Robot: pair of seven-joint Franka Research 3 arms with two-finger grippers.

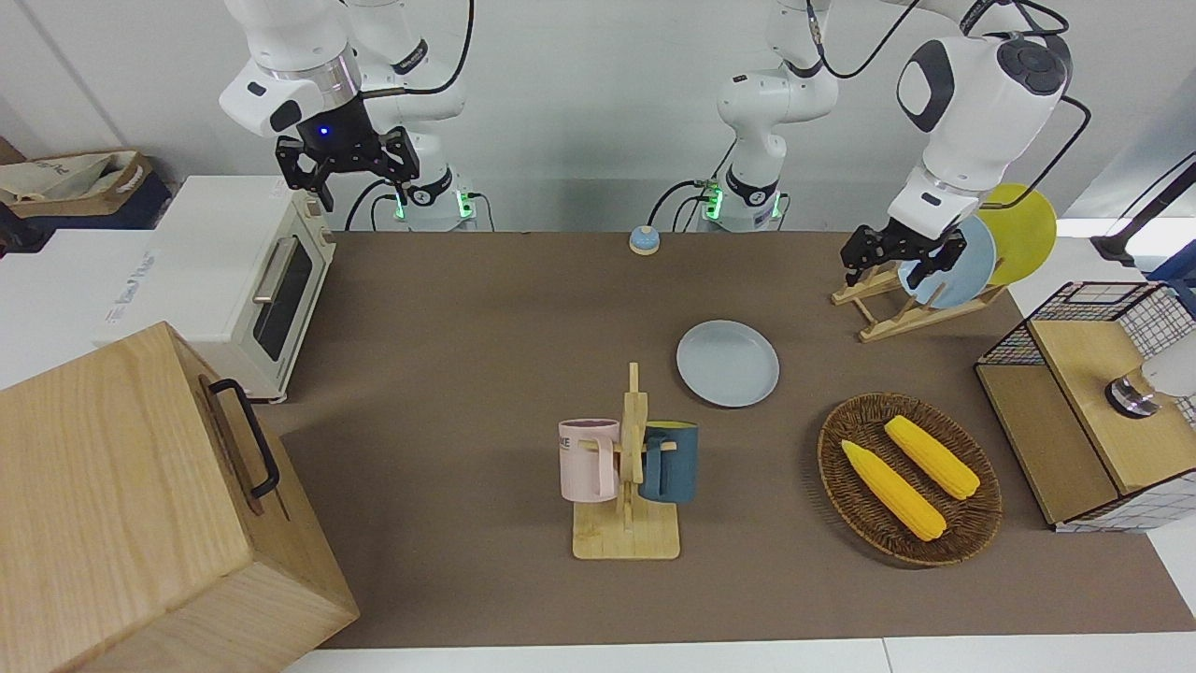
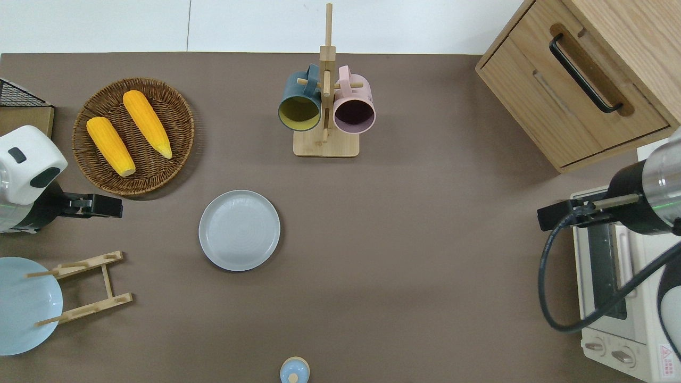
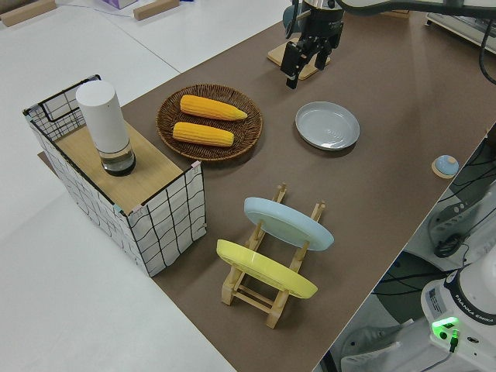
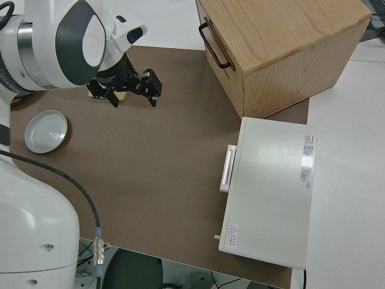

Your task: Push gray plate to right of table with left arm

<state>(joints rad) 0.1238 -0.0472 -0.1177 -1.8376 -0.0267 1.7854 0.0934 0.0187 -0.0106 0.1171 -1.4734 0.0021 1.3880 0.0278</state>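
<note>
Toward the left arm's end of the table [image 2: 404,298], the left gripper [image 2: 104,206] hangs in the air with its fingers spread and nothing between them, over bare brown surface between the corn basket [image 2: 133,135] and the wooden plate rack [image 2: 88,287], well apart from the gray plate [image 2: 239,230]. That plate lies flat and upright on the table near its middle, nearer to the robots than the mug stand [image 2: 326,106]; being round, it has no long axis and points no way in particular, its hollow facing up, so the rim can be met from any side. The risks, as I judge them, come from the approach: a descent too close to the basket or rack could knock either, and fingers coming down onto the low rim instead of beside it could tip or skid the plate. A push off the plate's centre line could spin it away from the fingers or steer it toward the mug stand, and pushed too far it could reach the toaster oven [image 2: 617,298] at the right arm's end. The right arm is parked, its gripper [image 1: 348,166] open too.
</note>
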